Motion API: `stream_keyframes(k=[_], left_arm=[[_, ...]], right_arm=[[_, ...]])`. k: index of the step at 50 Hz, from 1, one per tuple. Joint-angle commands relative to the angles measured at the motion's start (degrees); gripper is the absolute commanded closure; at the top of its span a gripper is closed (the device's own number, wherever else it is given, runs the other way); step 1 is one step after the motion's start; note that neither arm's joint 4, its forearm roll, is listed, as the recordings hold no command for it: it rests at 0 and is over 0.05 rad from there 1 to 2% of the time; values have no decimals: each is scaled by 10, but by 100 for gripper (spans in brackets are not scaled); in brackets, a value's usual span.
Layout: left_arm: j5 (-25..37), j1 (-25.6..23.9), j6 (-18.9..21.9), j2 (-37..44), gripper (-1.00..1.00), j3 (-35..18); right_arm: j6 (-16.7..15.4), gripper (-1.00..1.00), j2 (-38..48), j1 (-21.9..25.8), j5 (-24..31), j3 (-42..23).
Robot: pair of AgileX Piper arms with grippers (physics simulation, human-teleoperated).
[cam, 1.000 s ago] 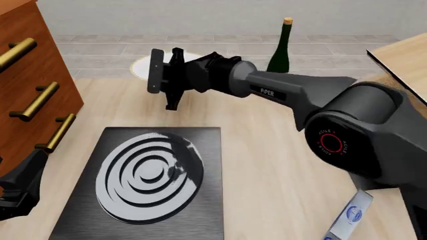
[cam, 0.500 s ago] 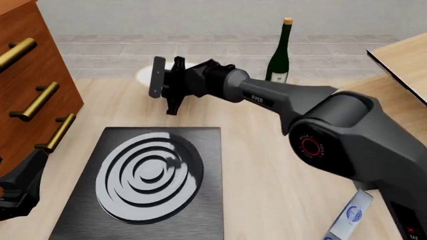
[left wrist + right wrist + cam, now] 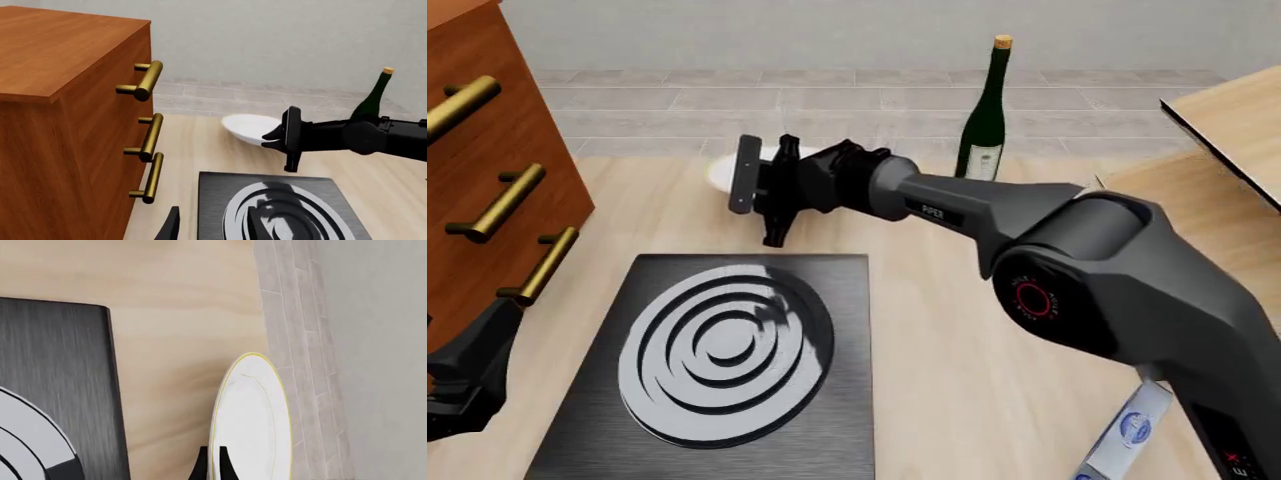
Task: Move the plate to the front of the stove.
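**Right arm holds the plate at the far edge of the bench**

The plate (image 3: 250, 128) is held tilted above the bench (image 3: 988, 330) beyond the stove (image 3: 714, 370), near the far edge, so the right arm reaches in from the right, behind the stove, to hold it. The right pincer (image 3: 754, 185) is turned on its side, jaws closed over the thin gold rim edgewise; from the right wrist, one fingertip (image 3: 217, 465) sits right at the plate's rim. The plate is gripped, by my reading. The left pincer (image 3: 461, 375) waits low beside the drawer cabinet (image 3: 67, 125); whether its jaws are apart I cannot tell. A bottle (image 3: 985, 115) stands close by, a possible snag.
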Motion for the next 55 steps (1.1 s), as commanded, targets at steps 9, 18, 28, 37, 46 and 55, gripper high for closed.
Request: stream_keyframes(k=[9, 18, 28, 37, 46, 55], left_arm=[[0, 0, 0, 0, -100, 0], [0, 0, 0, 0, -100, 0], [0, 0, 0, 0, -100, 0], [0, 0, 0, 0, -100, 0], [0, 0, 0, 0, -100, 0], [0, 0, 0, 1, -100, 0]], right_arm=[[9, 100, 10, -2, -4, 4], [9, 100, 17, -5, -5, 6], [9, -100, 22, -7, 4, -3], [4, -100, 20, -7, 11, -3], [1, -100, 10, -7, 11, 2], [-2, -100, -13, -5, 3, 28]])
